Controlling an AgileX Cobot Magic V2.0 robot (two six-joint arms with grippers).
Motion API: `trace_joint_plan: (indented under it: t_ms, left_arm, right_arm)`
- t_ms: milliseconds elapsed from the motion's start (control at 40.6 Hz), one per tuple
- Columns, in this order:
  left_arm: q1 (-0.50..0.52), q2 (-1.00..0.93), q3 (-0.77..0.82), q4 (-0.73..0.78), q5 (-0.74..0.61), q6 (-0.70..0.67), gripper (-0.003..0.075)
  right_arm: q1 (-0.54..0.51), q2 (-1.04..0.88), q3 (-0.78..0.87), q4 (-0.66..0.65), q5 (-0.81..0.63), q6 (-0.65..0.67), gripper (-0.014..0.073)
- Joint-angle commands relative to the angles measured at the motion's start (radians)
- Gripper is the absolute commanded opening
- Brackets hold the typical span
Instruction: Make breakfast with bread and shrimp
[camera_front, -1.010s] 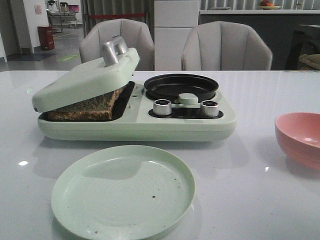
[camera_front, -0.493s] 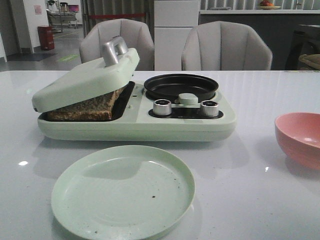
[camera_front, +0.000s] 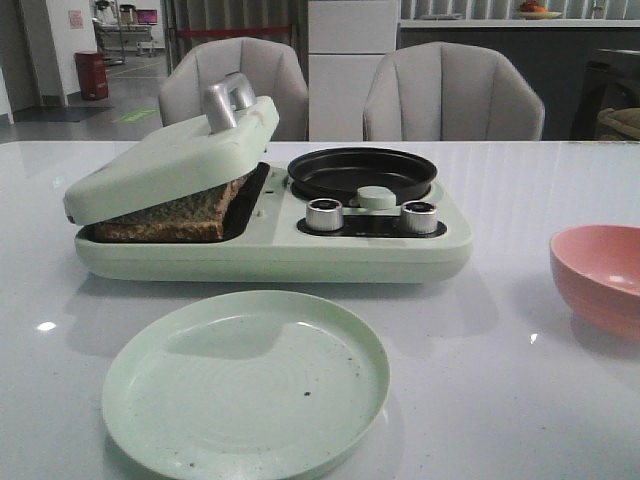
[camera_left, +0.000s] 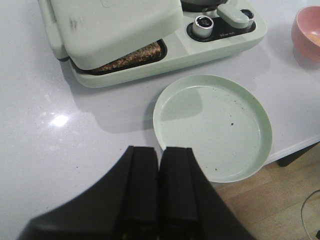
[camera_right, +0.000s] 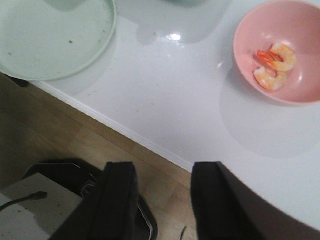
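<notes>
The bread (camera_front: 175, 215) lies in the left bay of the pale green breakfast maker (camera_front: 270, 250), under its half-lowered lid (camera_front: 170, 160); its brown edge also shows in the left wrist view (camera_left: 132, 56). Shrimp (camera_right: 274, 65) lie in the pink bowl (camera_right: 250, 30) at the table's right. The empty green plate (camera_front: 245, 385) sits in front of the maker. My left gripper (camera_left: 160, 155) is shut and empty, above the table near the plate's rim. My right gripper (camera_right: 162, 172) is open and empty, over the table's front edge, short of the bowl. Neither gripper shows in the front view.
A black round pan (camera_front: 362, 172) and two silver knobs (camera_front: 325, 214) occupy the maker's right half. The pink bowl (camera_front: 600, 275) is at the front view's right edge. Two grey chairs (camera_front: 452, 95) stand behind the table. The table's front edge (camera_right: 125, 131) drops to a wooden floor.
</notes>
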Motion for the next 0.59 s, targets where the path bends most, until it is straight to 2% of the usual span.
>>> trace_joint_plan:
  t_ms: [0, 123, 394, 567]
  left_arm:
    - [-0.006, 0.000, -0.027, 0.001, -0.064, -0.009, 0.0101]
    - [-0.006, 0.000, -0.027, 0.001, -0.064, -0.009, 0.0101]
    - [-0.006, 0.000, -0.027, 0.001, -0.064, -0.009, 0.0101]
    - [-0.006, 0.000, -0.027, 0.001, -0.064, -0.009, 0.0102]
  right_arm:
    - [-0.036, 0.102, -0.070, -0.058, -0.080, 0.020, 0.0382]
    - [-0.127, 0.243, -0.139, -0.067, -0.074, 0.020, 0.0382]
    - [-0.399, 0.525, -0.315, -0.041, -0.055, 0.020, 0.0382]
    - [-0.501, 0.656, -0.393, -0.031, -0.095, 0.020, 0.0382]
